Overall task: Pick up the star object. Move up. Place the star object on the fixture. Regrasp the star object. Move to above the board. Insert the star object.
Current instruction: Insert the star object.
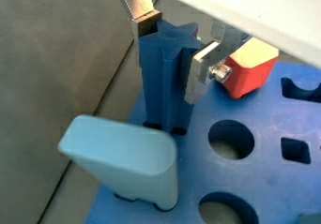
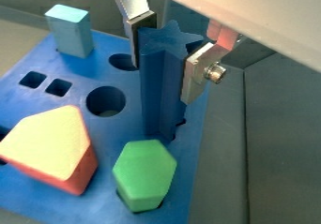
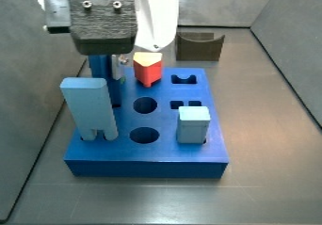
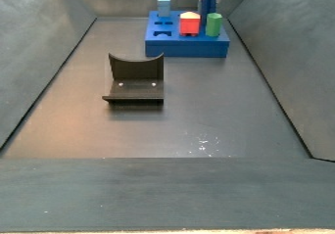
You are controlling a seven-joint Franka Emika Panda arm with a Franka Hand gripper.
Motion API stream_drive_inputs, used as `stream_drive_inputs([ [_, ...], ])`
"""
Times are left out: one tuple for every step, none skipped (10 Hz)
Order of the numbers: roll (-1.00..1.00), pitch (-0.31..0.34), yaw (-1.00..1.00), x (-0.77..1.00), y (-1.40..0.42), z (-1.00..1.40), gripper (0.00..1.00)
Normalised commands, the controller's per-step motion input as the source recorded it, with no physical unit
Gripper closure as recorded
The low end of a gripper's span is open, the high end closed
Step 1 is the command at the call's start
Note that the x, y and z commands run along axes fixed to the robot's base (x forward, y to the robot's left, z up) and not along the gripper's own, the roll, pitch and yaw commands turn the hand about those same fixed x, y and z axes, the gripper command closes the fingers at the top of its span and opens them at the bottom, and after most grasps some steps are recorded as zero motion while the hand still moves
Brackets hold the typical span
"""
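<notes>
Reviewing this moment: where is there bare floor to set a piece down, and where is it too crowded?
Bare floor lies between the fixture and the board, and all along the near end. Crowded: the board's top, with the gripper holding the star object just over its hole among the other pegs.

Gripper (image 2: 167, 36) stood over the board's (image 2: 51, 120) edge, fingers either side of the star object (image 2: 160, 78) held upright just over its hole, other pegs standing around it, fixture (image 4: 133, 81) well apart on the floor.
</notes>
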Motion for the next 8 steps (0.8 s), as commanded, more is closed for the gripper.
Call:
stream_drive_inputs([
  [-0.13,-0.041,-0.01,-0.06,-0.24,-0.16,1.0],
  [-0.12,-0.019,-0.08,0.0,-0.21,-0.24,1.0],
  [-0.06,0.0,-0.09,0.08,-0.07,-0.53,1.0],
  [-0.05,0.0,-0.2,0.25,0.0,-0.8,1.0],
  [0.0,0.031,-0.43,0.42,0.0,-0.89,1.0],
  [-0.01,0.011,-0.43,0.34,0.0,-0.95,1.0],
  [0.0,0.0,-0.42,0.26,0.0,-1.0,1.0],
  [0.0,-0.006,-0.38,0.13,0.0,-1.0,1.0],
])
